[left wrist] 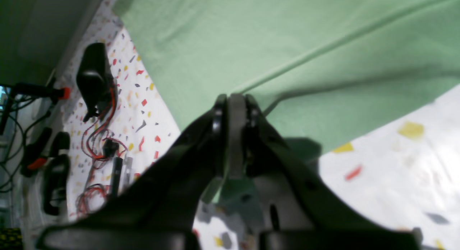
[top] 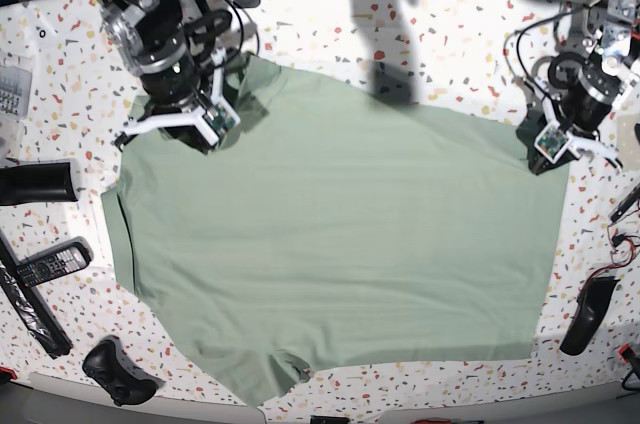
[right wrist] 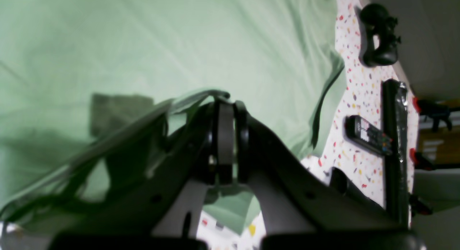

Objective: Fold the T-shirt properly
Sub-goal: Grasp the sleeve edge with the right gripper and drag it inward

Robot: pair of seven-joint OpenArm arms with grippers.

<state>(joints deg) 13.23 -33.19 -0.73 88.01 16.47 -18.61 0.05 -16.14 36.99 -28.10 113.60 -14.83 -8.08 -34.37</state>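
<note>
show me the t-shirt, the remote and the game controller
T-shirt [top: 340,234], base view, middle of the cloth
remote [top: 50,264], base view, its button face
game controller [top: 118,369], base view, its body

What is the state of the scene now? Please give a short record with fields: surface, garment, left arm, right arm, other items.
surface: white speckled tabletop
garment: large pale sage-green cloth T-shirt, spread mostly flat, some folds at its edges
left arm: left gripper, jaws shut on the shirt's edge
right arm: right gripper, jaws shut on a lifted fold of the shirt
other items: black game controller, black remote control, both lying apart from the shirt
</note>
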